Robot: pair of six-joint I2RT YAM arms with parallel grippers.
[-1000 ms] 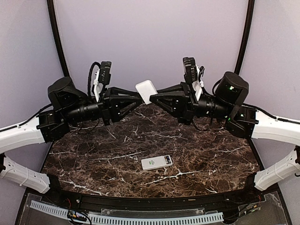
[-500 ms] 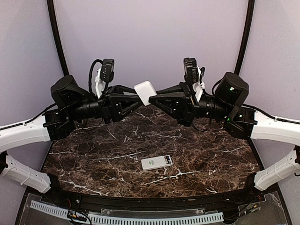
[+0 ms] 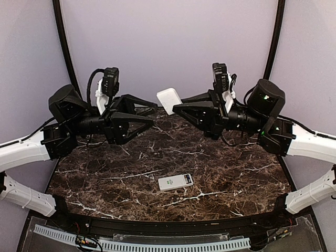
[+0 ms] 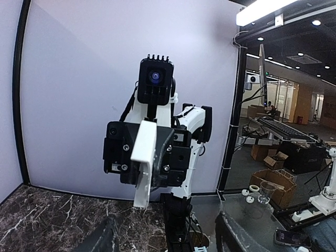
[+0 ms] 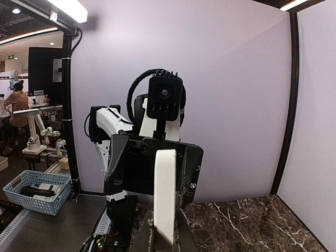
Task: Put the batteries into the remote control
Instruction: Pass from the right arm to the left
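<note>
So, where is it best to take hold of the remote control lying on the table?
Across its two long edges, near the middle, coming straight down from above: the remote control lies flat on the table, slim, long axis running left to right.

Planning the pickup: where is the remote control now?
In the top view, the remote control lies flat on the marble table, about midway across and nearer the front edge, below the flat white piece held by the right pincer.
</note>
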